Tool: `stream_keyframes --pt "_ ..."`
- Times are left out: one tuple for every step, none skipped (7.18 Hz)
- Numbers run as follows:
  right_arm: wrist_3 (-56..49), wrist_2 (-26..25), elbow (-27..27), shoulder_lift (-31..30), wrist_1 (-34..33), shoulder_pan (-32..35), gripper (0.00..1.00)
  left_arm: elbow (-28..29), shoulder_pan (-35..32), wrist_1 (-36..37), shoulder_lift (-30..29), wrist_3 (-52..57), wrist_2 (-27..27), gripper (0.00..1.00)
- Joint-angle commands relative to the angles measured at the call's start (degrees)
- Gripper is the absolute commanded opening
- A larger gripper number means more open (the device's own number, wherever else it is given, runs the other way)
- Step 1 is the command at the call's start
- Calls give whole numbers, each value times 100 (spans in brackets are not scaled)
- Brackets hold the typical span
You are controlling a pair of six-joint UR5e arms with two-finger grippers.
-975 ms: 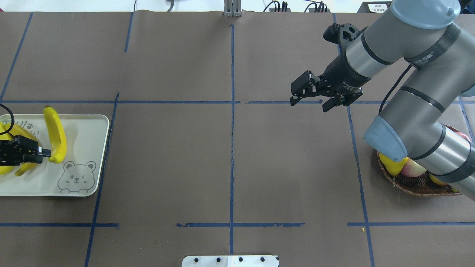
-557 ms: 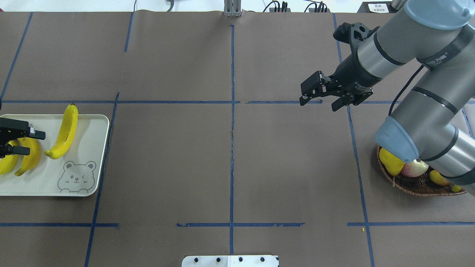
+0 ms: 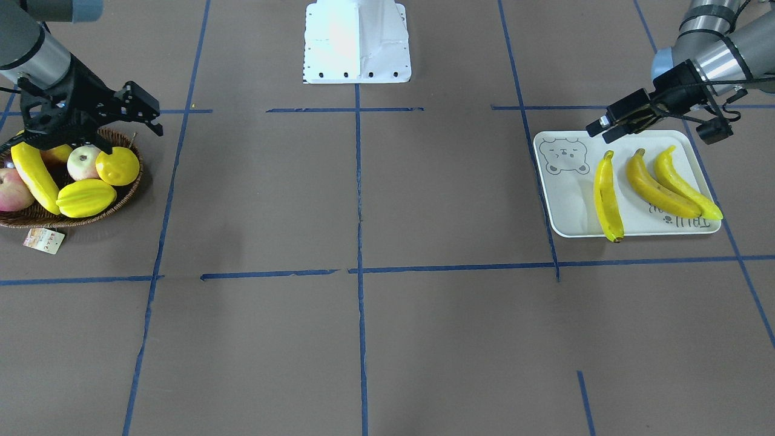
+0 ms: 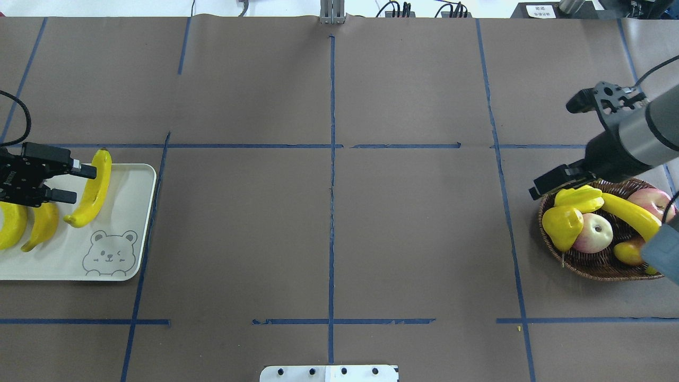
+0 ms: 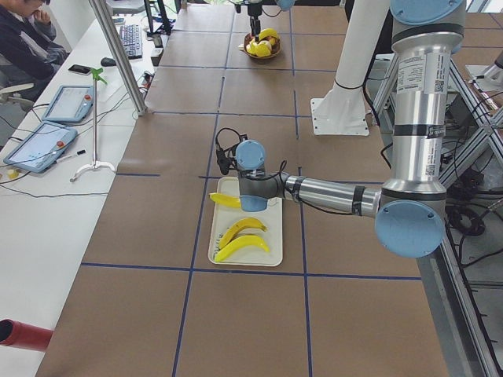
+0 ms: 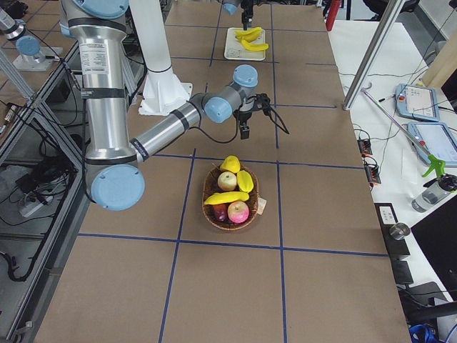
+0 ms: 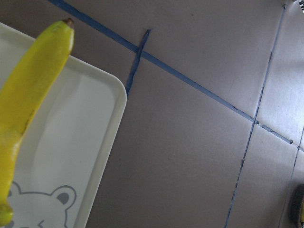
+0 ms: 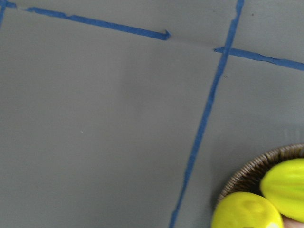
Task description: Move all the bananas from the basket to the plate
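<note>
Three bananas lie on the plate [image 4: 124, 223]: one [image 4: 91, 188] near its right side, two [image 4: 43, 225] [image 4: 10, 225] at the left. They also show in the front view [image 3: 607, 197] on the plate [image 3: 569, 209]. My left gripper [image 4: 79, 184] is open and empty, just left of the nearest banana [image 7: 28, 95]. The fourth banana [image 4: 631, 215] lies in the basket [image 4: 589, 270]. My right gripper [image 4: 546, 185] is open and empty over the basket's far left rim [image 3: 72, 221].
The basket also holds a yellow starfruit [image 4: 579, 198], a lemon [image 4: 564, 225] and two apples [image 4: 593, 233]. A paper tag [image 3: 43, 240] lies by the basket. Blue tape lines cross the brown table. The robot's white base [image 3: 357, 42] stands at mid table edge.
My left gripper let go of the banana, which now lies flat on the plate, and drew back a little. My right arm swung from mid table to the basket.
</note>
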Motion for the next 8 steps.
stream_keyframes --pt "-1312 -136 220 -903 50 434 100 -14 379 113 -147 22 183 99" --pt "-1377 -145 212 -949 51 488 100 -14 485 314 -200 484 367 99" --pt "-1378 -145 220 -949 51 506 100 -41 486 751 -192 1254 647 99" --pt "-1378 -145 221 -949 51 541 100 -67 442 1268 -200 2140 859 99" --pt "-1378 -145 221 -949 51 559 100 -111 363 1796 -183 3011 1044 99" --pt "-1378 -153 221 -958 51 568 100 -268 215 2480 -166 3933 1045 99" --pt "-1378 -153 221 -976 51 568 100 -626 152 3496 -148 4812 1124 100" --pt "-1378 -153 221 -976 51 568 100 -1247 213 4820 -148 5439 1507 100"
